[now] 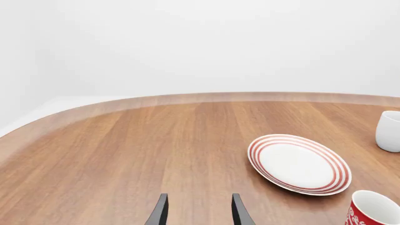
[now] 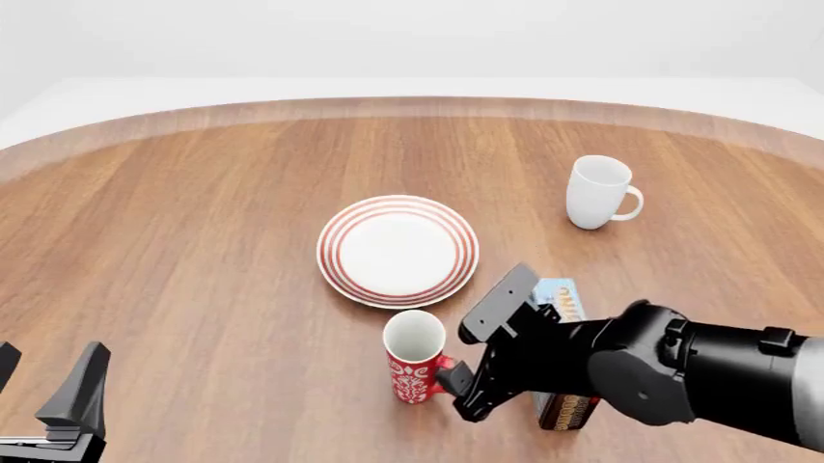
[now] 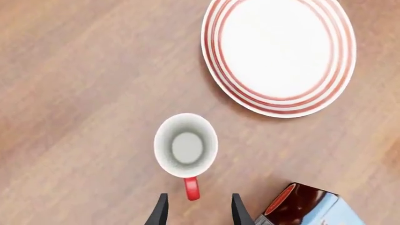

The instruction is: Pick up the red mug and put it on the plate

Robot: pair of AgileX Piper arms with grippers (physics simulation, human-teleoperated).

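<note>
Right pincer lined up on the red mug's handle, nothing gripped yet.

The red mug [image 2: 415, 357] stands upright on the desk [image 2: 193, 241], just on the near side of the plate [image 2: 398, 250] and apart from it, its red loop handle [image 3: 192, 187] pointing back at the right pincer [image 3: 196, 210]. That pincer is spread, its fingers either side of the handle line but short of it, gripping nothing. The risks, as I judge them: a finger tip catching the handle and spinning or tipping the tall mug; a thin handle grip letting it swing on the lift; the arm brushing the dark box [image 2: 563, 405] just beside it. The left pincer [image 1: 198, 211] is spread too, well apart, idle.
</note>
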